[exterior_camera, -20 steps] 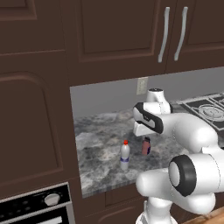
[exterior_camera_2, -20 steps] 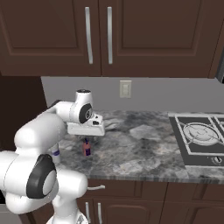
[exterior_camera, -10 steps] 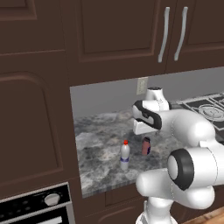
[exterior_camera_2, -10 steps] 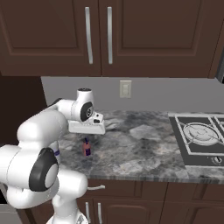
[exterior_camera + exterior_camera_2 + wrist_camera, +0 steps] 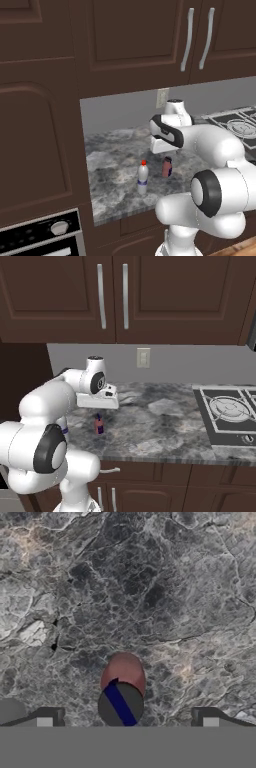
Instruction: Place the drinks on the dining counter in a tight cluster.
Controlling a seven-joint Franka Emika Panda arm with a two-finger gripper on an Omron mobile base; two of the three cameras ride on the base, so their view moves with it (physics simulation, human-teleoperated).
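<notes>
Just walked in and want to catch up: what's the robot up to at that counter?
The white arm holds its open hand right above a short pinkish-red bottle standing upright on the grey marbled counter; nothing is gripped. A clear bottle with a red cap and blue label stands apart from it, nearer the counter's front edge. It looks set to come down on the pinkish-red bottle.

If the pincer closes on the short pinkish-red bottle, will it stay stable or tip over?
The pinkish-red bottle stands upright and looks squat, so it probably resists tipping. Its rounded sides seem smooth, so it may slip. The open pincer hangs directly above it, which favours a centred grip.
</notes>
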